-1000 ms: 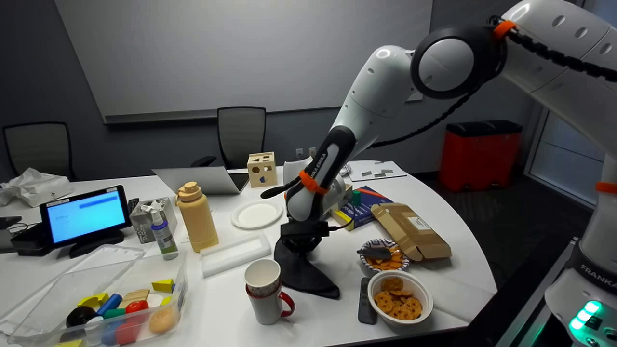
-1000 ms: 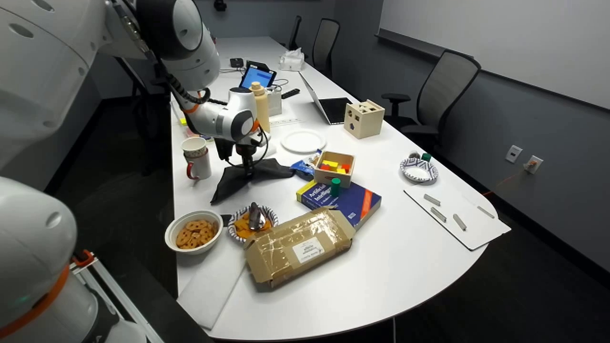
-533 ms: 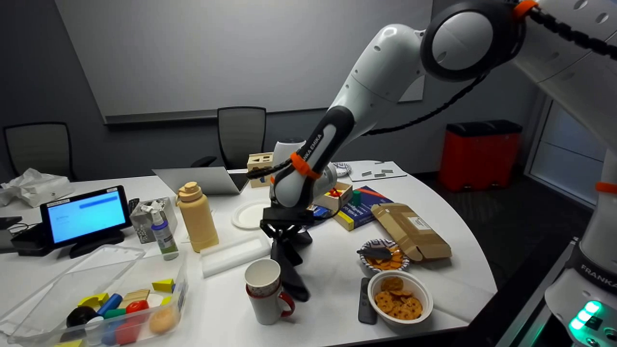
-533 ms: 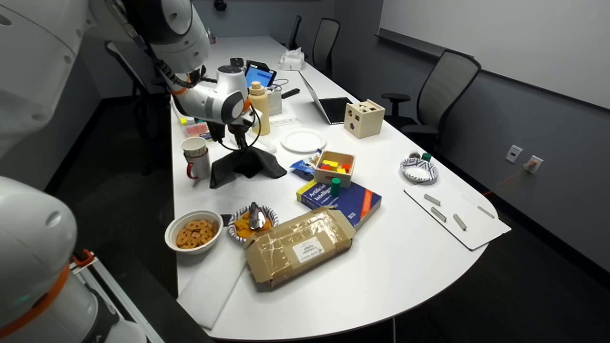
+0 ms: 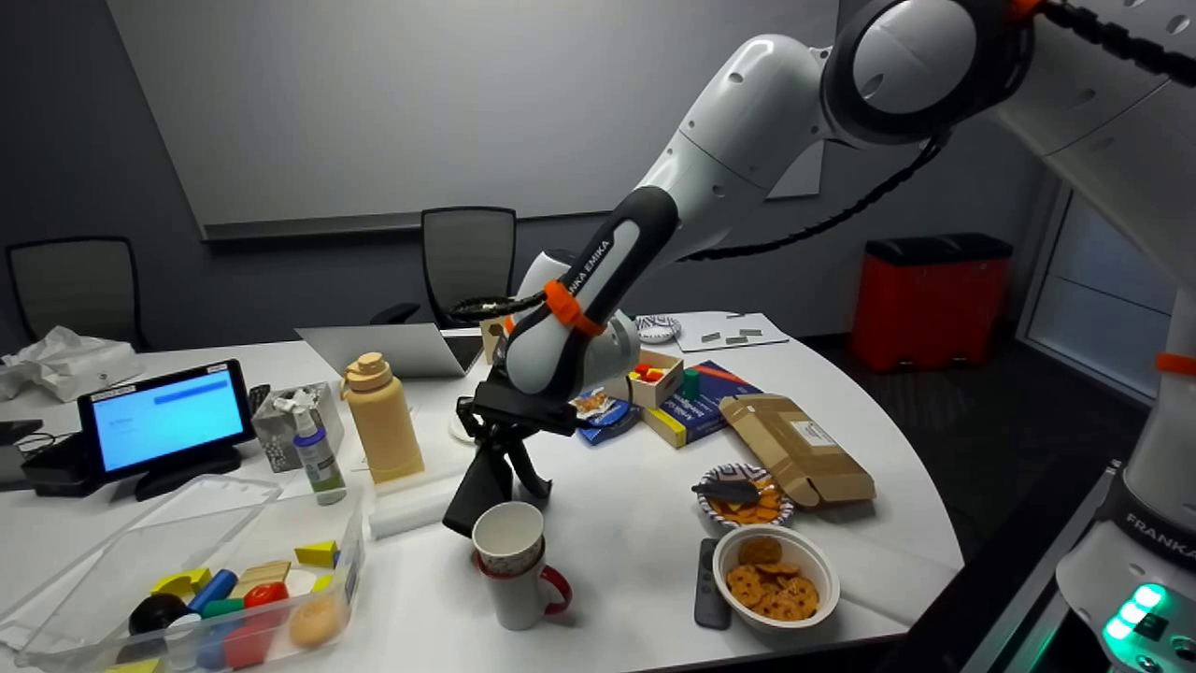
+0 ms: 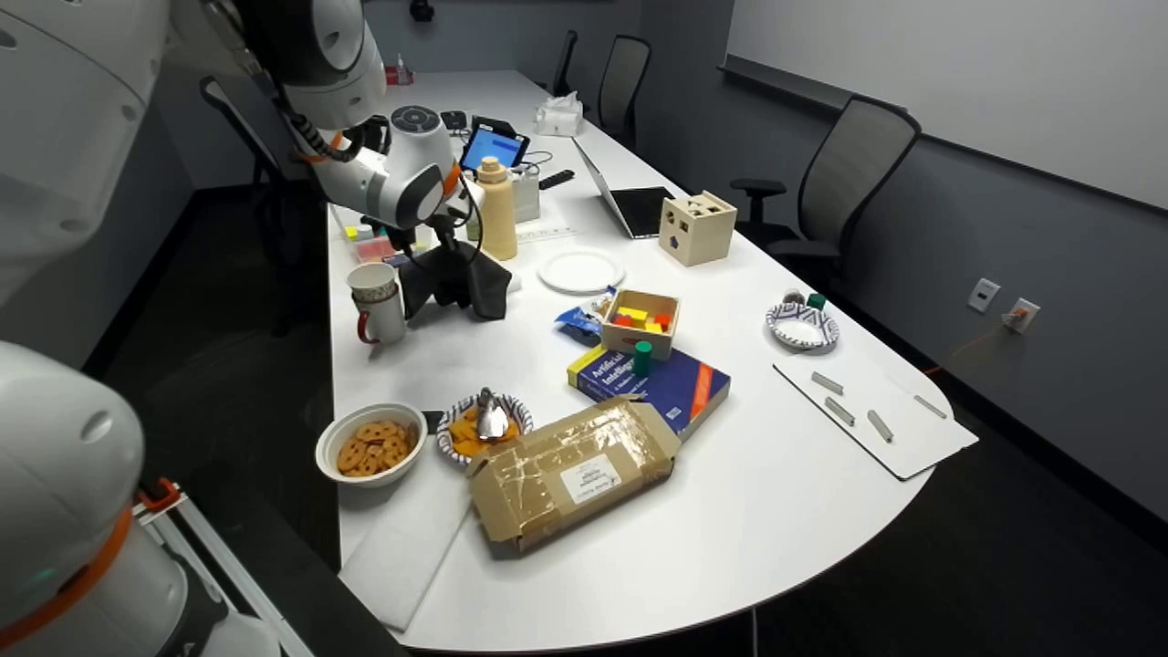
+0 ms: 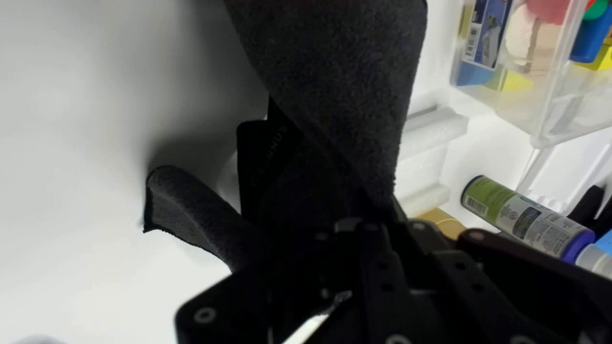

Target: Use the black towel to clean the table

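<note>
Bench: you've open surface along the rounded edge, plus a stretch mid-bench. Clear bin and carton hem you in at either side. Black towel hangs over the bench, clamped in the hand; can't tell if its low corners touch. Tan bottle near it. Stacked cups just beside it, close to the bench edge, in your way. White bowl well apart, same edge.
</note>
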`<state>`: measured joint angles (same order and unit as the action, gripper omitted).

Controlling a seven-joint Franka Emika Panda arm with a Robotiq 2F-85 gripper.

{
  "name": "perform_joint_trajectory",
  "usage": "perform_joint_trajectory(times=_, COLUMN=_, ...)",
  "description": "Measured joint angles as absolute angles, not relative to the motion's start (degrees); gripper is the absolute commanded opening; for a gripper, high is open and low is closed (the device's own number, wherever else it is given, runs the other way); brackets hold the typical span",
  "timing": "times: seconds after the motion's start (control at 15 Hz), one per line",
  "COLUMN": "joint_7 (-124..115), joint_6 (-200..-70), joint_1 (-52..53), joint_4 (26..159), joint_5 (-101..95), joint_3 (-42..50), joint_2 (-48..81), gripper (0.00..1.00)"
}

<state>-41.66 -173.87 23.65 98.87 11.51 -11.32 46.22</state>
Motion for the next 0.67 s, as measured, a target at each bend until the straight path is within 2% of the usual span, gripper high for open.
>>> perform_joint_trajectory(times=0.07, joint_7=-40.6, joint_6=-174.8, joint_1=23.2, joint_4=98.9, joint_5=12.3, joint_3=-12.4, joint_2=46.4, gripper=0.01)
perform_joint_trajectory(times=0.13, joint_7=-39.4, joint_6=-175.7, joint_1=22.6, joint_4=98.9, joint_5=13.0, joint_3=-13.6, joint_2=46.6, gripper=0.29)
perform_joint_trajectory(times=0.2, joint_7=-38.3, joint_6=-176.6, joint_1=22.1, joint_4=98.9, joint_5=13.7, joint_3=-14.6, joint_2=46.8, gripper=0.3)
perform_joint_trajectory(times=0.67, joint_7=-33.0, joint_6=-178.8, joint_1=19.4, joint_4=98.9, joint_5=17.5, joint_3=-18.5, joint_2=47.6, gripper=0.82)
